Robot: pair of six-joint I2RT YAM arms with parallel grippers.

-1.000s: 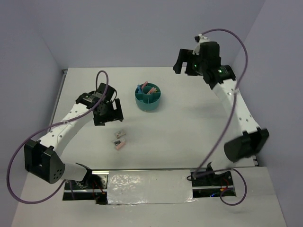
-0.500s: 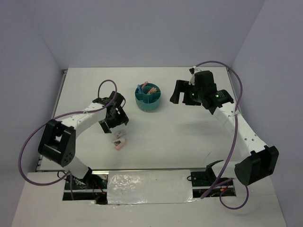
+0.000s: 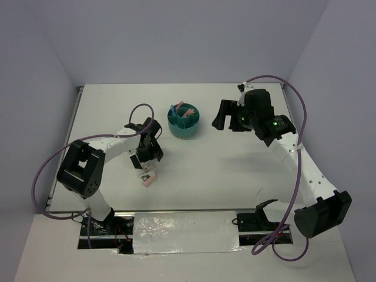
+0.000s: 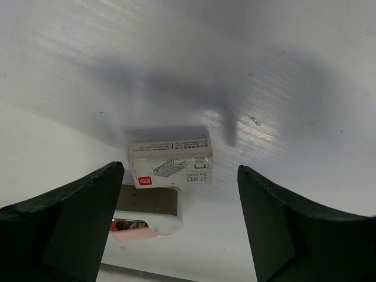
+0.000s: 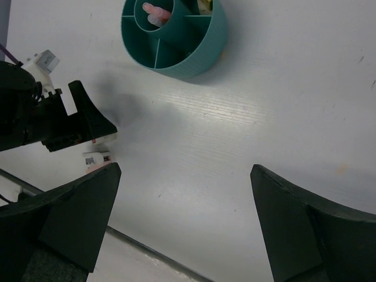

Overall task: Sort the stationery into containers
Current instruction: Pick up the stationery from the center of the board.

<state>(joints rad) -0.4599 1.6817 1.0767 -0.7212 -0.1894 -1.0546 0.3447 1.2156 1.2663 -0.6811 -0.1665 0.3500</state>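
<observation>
The round teal tub (image 3: 183,130) with inner dividers stands at the table's middle back and holds pink and light-blue pieces (image 3: 181,110). In the right wrist view the tub (image 5: 194,61) shows pink pieces (image 5: 155,13) in its centre compartment. My left gripper (image 3: 150,160) is open and hovers low over two little blocks. In the left wrist view a grey-white staple box (image 4: 170,163) lies between the open jaws (image 4: 180,171), with a pink-white stapler-like block (image 4: 147,212) touching it below. The pink-white block also shows in the top view (image 3: 147,178). My right gripper (image 3: 226,121) is open and empty, held above the table right of the tub.
The left arm's wrist (image 5: 53,123) shows in the right wrist view beside the pink-white block (image 5: 97,158). The table's near edge (image 5: 153,252) runs along the bottom there. White table surface (image 3: 235,170) lies between the arms.
My left gripper has moved right and toward the near edge, down over the two blocks. My right arm has come down from high at the back to hover right of the tub.
</observation>
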